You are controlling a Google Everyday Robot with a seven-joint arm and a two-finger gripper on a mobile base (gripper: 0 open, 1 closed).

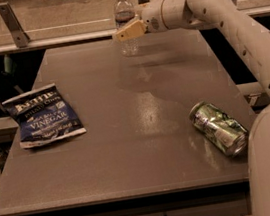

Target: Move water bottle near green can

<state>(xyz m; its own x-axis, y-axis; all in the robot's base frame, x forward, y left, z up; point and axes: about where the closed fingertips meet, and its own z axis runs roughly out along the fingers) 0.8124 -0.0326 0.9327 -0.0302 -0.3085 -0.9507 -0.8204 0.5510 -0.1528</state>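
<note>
The water bottle (pixel 123 11), clear with a white cap, stands upright at the far edge of the grey table (pixel 130 146), near the middle. My gripper (pixel 127 32) reaches in from the right and sits at the bottle's lower half, partly covering it. The green can (pixel 219 128), green and silver and dented, lies on its side at the table's front right, far from the bottle.
A dark blue chip bag (pixel 43 116) lies flat at the table's left side. My white arm (pixel 233 19) runs along the table's right side and over the can's corner. A metal rail with uprights (pixel 10 17) stands behind the table.
</note>
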